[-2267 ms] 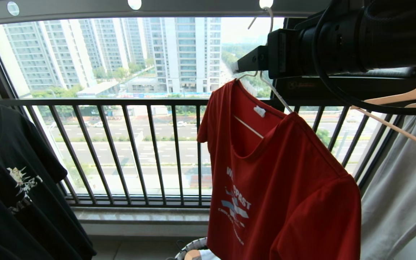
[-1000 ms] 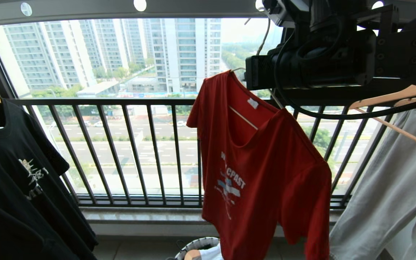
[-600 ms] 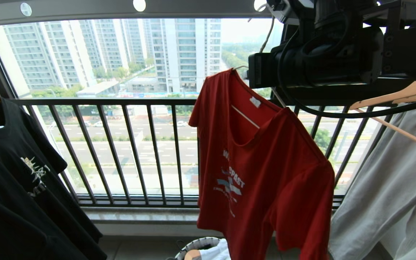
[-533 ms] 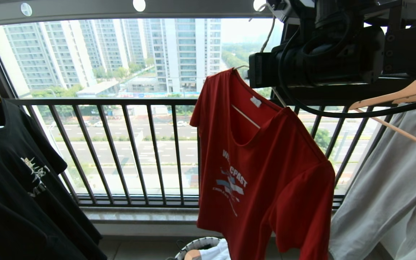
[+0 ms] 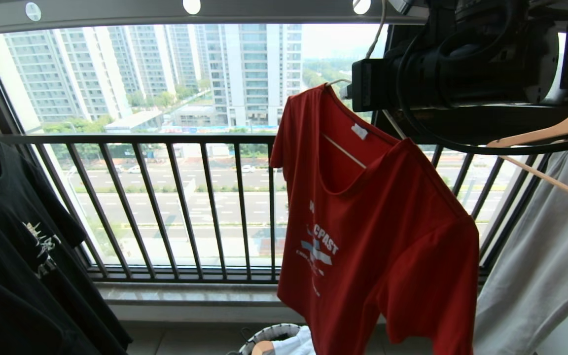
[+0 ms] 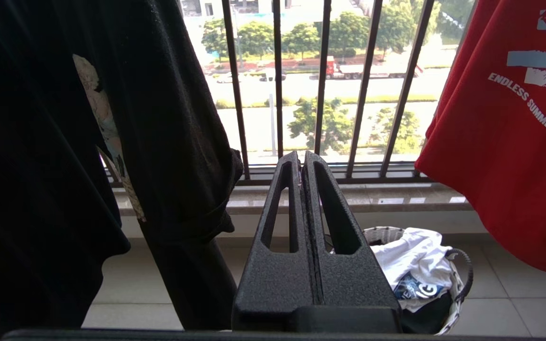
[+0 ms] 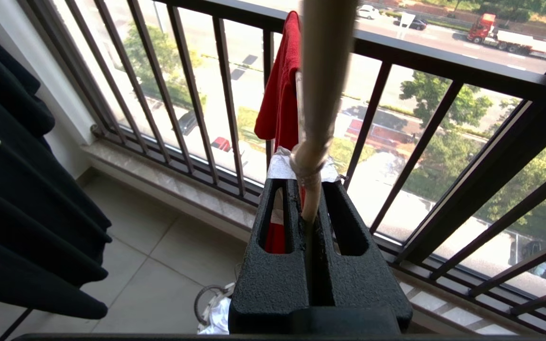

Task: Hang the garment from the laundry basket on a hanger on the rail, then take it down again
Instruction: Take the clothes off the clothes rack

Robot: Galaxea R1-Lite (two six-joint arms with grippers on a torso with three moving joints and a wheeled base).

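The right gripper point(image 7: 312, 208) keeps its fingers point(image 7: 280, 222) clamped narrow on the neck of the white wire hanger point(image 7: 318, 94), which rises straight out from between them. The red T-shirt point(image 5: 377, 231) hangs just below that grip. Since a second ago the shirt has lifted a little and swung back toward the right, and the hook now reaches up to the grey rail point(image 5: 116, 9) by one of its round holes. Whether the hook is seated there cannot be told, but the shirt was already hung and let go, and the gripper has gripped the hanger again to take it down. The left gripper point(image 6: 304, 166) stays low with its fingers pressed together, empty, the laundry basket point(image 6: 460, 279) just beyond them.
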